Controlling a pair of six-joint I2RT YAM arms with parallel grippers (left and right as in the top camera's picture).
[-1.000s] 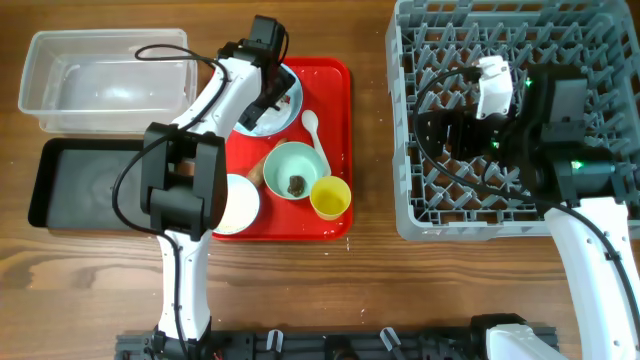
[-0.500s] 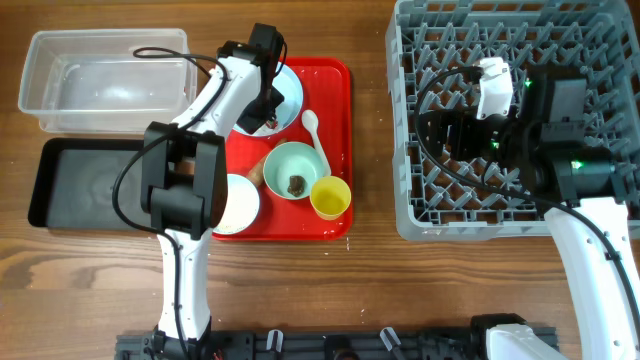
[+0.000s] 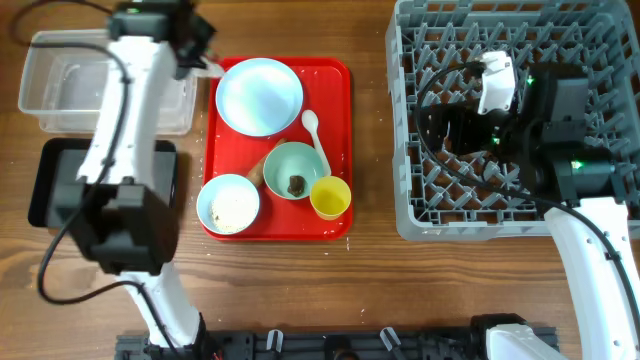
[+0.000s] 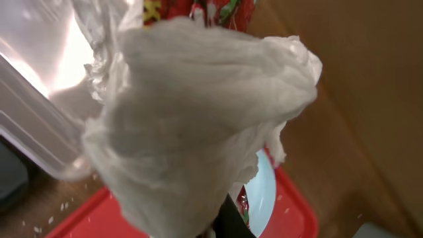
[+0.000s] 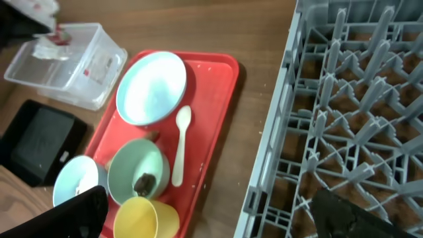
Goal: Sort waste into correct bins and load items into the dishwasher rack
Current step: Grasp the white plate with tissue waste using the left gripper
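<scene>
One crumpled white paper (image 4: 198, 112) is clamped in left fingers (image 3: 197, 45) over the far-left corner's clear tub (image 3: 60, 80); right fingers (image 5: 76, 211) gape wide.

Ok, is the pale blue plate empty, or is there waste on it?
Empty. Overhead and right wrist views show the plate bare; the crumpled paper is held up near the clear tub.

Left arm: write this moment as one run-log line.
left jaws: shut on crumpled white paper | place: by clear tub edge | right jaws: open, over rack
</scene>
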